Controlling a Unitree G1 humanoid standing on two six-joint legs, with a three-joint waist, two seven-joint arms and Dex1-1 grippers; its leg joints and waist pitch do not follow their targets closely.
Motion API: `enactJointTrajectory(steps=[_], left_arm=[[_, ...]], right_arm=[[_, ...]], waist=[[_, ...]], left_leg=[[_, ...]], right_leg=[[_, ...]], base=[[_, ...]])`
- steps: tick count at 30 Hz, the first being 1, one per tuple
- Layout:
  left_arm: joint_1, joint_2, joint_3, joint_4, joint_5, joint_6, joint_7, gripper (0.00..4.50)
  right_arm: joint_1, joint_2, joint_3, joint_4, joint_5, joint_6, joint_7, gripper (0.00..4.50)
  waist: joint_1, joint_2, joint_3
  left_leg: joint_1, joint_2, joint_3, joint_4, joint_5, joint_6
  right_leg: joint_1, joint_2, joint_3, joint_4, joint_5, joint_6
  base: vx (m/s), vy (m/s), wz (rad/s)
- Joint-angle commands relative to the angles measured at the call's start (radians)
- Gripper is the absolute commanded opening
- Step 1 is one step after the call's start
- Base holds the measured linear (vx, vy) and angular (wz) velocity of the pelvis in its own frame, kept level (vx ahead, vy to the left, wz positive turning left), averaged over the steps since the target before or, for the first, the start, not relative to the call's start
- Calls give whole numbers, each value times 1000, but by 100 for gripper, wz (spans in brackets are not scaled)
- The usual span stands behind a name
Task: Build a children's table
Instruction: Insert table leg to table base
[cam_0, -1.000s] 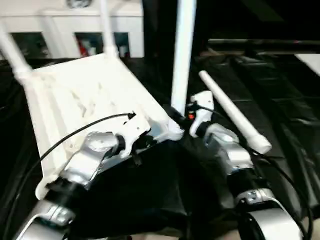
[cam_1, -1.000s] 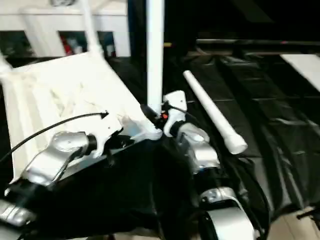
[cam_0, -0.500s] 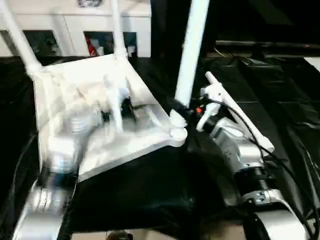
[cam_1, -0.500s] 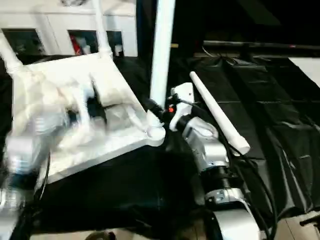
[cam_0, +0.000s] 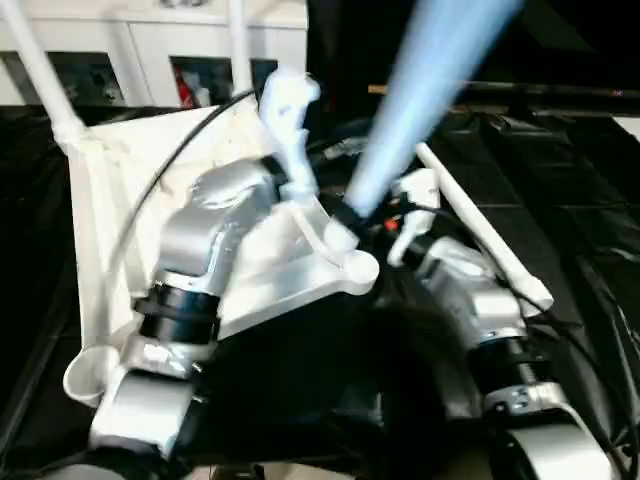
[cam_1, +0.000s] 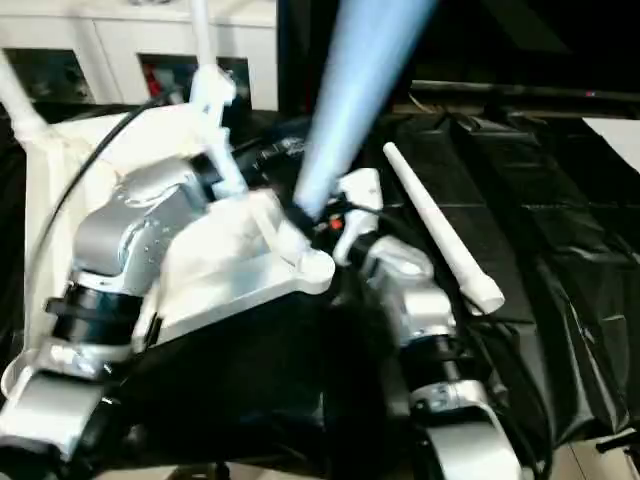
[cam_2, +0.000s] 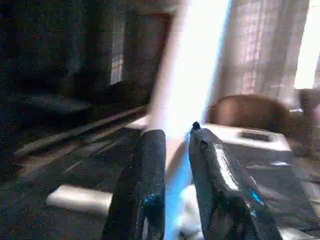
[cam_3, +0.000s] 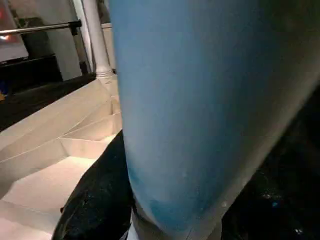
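- Right now the right pincer (cam_0: 350, 215) is clamped on the foot of the tilted leg (cam_0: 420, 90), just above the near corner socket (cam_0: 358, 268) of the table top (cam_0: 100, 200).
- Leaning away from that pincer, the leg's long axis runs up and to the right, not square to the socket.
- Beside the shaft, the left pincer (cam_2: 175, 150) has its fingers (cam_2: 150, 170) slightly parted, gripping nothing.
- Beyond the right arm, a spare leg (cam_0: 480, 235) lies on black sheeting (cam_0: 580, 200).
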Motion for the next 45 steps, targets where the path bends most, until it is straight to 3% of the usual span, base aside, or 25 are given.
enactJointTrajectory(steps=[1, 9, 11, 17, 20, 24, 25, 26, 27, 28, 29, 31, 32, 33, 34, 35, 36, 37, 38, 39, 40, 41, 42, 43, 45], left_arm=[[18, -2, -18, 0, 16, 3, 10, 98], [50, 38, 78, 27, 100, -32, 185, 98], [129, 83, 140, 16, 192, -25, 361, 98], [351, 113, 232, -70, 302, -58, 518, 98], [512, 104, 258, -141, 338, -135, 544, 98], [566, 75, 258, -221, 370, -104, 637, 98], [568, 59, 242, -246, 415, -95, 705, 98], [563, 50, 236, -248, 430, -83, 735, 98], [558, 42, 232, -245, 439, -69, 759, 98], [555, 38, 231, -234, 447, -53, 773, 98], [556, 36, 231, -228, 450, -44, 776, 98], [563, 14, 265, -226, 407, -31, 767, 98], [564, 13, 270, -228, 397, -23, 759, 98], [565, 23, 261, -230, 406, -17, 749, 98], [568, 38, 241, -240, 427, -8, 748, 98], [568, 38, 241, -240, 427, -8, 748, 98], [570, 34, 239, -246, 425, -1, 751, 98], [571, 33, 238, -251, 424, 0, 756, 98], [571, 34, 237, -252, 426, -1, 759, 98], [572, 38, 231, -253, 435, 4, 762, 98], [573, 55, 203, -241, 457, 21, 755, 98], [574, 60, 191, -235, 465, 19, 751, 98], [574, 61, 189, -233, 467, 18, 749, 98], [578, 57, 177, -232, 444, -5, 715, 98], [586, 43, 159, -240, 395, -32, 657, 98]], right_arm=[[-1, -1, 9, -10, -13, 4, -6, 188], [8, -15, -22, -42, -28, 44, -104, 188], [38, -12, -59, -140, -35, 119, -223, 188], [134, -4, -38, -351, -151, 121, -359, 188], [209, 11, -27, -439, -197, 102, -420, 188], [271, 12, -15, -504, -94, 183, -359, 188], [300, 0, 20, -519, -101, 205, -338, 188], [310, -9, 43, -521, -126, 196, -334, 188], [317, -10, 55, -519, -135, 200, -334, 188], [320, -1, 58, -518, -143, 202, -342, 188], [323, 8, 57, -519, -146, 202, -348, 188], [331, 27, 56, -526, -141, 210, -351, 188], [336, 44, 44, -533, -114, 222, -354, 188], [338, 49, 41, -538, -101, 225, -352, 188], [343, 43, 50, -552, -85, 231, -346, 188], [343, 43, 50, -552, -85, 231, -346, 188], [346, 35, 58, -557, -88, 232, -343, 188], [351, 33, 59, -560, -89, 235, -350, 188], [353, 34, 58, -561, -89, 237, -355, 188], [355, 36, 54, -562, -87, 238, -360, 188], [357, 41, 46, -566, -89, 239, -362, 188], [357, 42, 43, -567, -92, 240, -364, 188], [357, 42, 43, -567, -93, 240, -364, 188], [357, 45, 38, -568, -99, 244, -367, 188], [351, 38, 33, -565, -91, 252, -380, 188]], waist=[[-1, -1, -82], [-6, 14, -78], [-5, 32, -79], [-6, 20, -84], [-6, 29, -83], [-2, 35, -75], [-4, 30, -69], [0, 12, -59], [-12, 35, -60], [-16, 52, -70], [-45, 61, -63], [-61, 65, -58], [-68, 50, -58], [-63, 24, -47], [-23, -3, -37], [7, -18, -55], [22, -21, -51], [50, -19, -78], [58, -10, -78], [60, -1, -77], [59, 12, -74], [52, 34, -69], [46, 44, -71], [26, 69, -82], [16, 78, -69]], left_leg=[[16, 23, -6, -60, -179, 31], [29, 26, -13, -67, -265, -18], [29, 27, -18, -69, -280, -35], [23, 24, -15, -68, -237, -23], [24, 27, -16, -69, -238, -25], [36, 31, -16, -75, -350, -21], [39, 36, -26, -82, -402, -37], [-19, 20, -68, -106, -420, -7], [-28, 29, -85, -126, -467, -3], [8, 60, -136, -123, -566, -15], [-4, 90, -200, -155, -635, -2], [8, 93, -272, -183, -713, 33], [33, 93, -198, -130, -642, 65], [13, 37, -154, -81, -607, 60], [64, -75, -55, 115, -360, 22], [-50, -55, -71, 108, -125, 37], [-65, -43, -80, 107, -121, 46], [-72, -40, -100, 118, -154, 93], [-77, -33, -130, 137, -167, 115], [-70, -22, -141, 125, -150, 104], [-53, -12, -141, 99, -109, 88], [-24, -4, -124, 25, -56, 87], [4, 3, -113, -4, -36, 106], [50, 61, -127, -28, -105, 114], [45, 77, -113, -53, -323, 40]], right_leg=[[63, -65, 50, -56, -168, -209], [50, -59, 47, -74, -310, -142], [51, -55, 47, -68, -275, -138], [49, -55, 47, -68, -265, -107], [43, -52, 50, -67, -236, -111], [35, -49, 52, -79, -280, -109], [32, -37, 43, -83, -331, -93], [73, -50, -2, -58, -324, -94], [82, -38, -16, -53, -327, -74], [63, -37, -20, -51, -257, -94], [72, -23, -27, -4, -198, -140], [54, 2, -16, 71, -233, -174], [28, -27, 38, 25, -238, -183], [30, -58, 62, -43, -322, -195], [-31, -135, 56, -192, -868, -53], [71, -164, 129, -138, -999, 134], [79, -187, 149, -131, -995, 183], [93, -218, 202, -99, -819, 179], [102, -255, 228, -92, -585, 45], [105, -249, 211, -88, -474, -55], [97, -210, 171, -83, -269, -233], [78, -120, 92, -63, -188, -282], [55, -69, 59, -59, -191, -251], [28, -21, 36, -19, -172, -196], [26, -29, 39, -24, -158, -157]], base=[[0, 0, 0], [0, 0, 0], [0, 0, 0], [0, 0, 0], [0, 0, 0], [0, 0, 0], [0, 0, 0], [-59, -16, 14], [-59, -16, 14], [-21, -41, 43], [5, -78, 52], [-16, -100, 51], [1, -183, 52], [1, -183, 52], [-29, -200, 16], [2, -134, -18], [2, -134, -18], [36, -77, -3], [0, 0, 0], [0, 0, 0], [0, 0, 0], [-32, 66, 10], [-32, 66, 10], [-35, 92, 15], [-43, 87, 20]])
